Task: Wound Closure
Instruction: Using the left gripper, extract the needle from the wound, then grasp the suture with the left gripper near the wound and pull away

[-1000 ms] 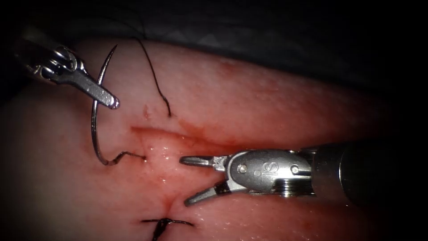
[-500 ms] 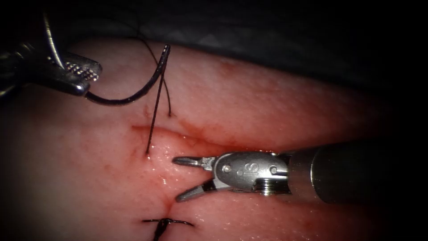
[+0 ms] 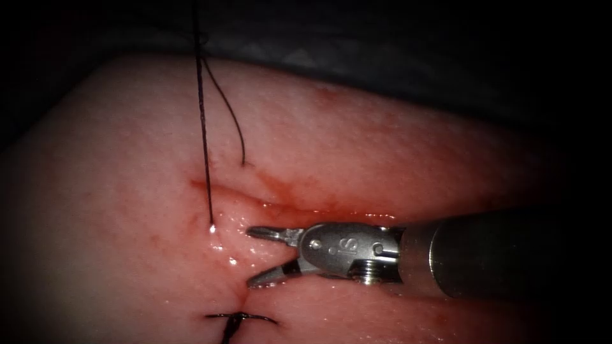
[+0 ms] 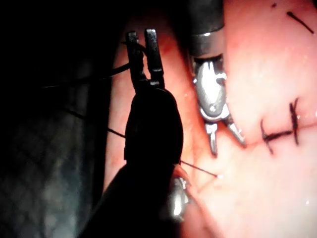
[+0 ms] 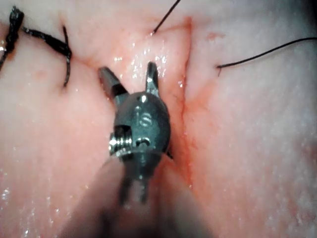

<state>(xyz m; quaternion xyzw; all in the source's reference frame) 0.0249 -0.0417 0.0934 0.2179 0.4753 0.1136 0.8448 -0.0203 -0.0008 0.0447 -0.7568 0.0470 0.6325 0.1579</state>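
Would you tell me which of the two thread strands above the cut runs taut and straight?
The left strand, straight from its exit point beside the cut to the top edge; the right strand curves slackly.

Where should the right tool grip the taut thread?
Probably mid-span on the taut thread, above where it leaves the tissue, coming from the right: there it stands straight and clear of the surface. The right tool, jaws open and empty, lies that side.
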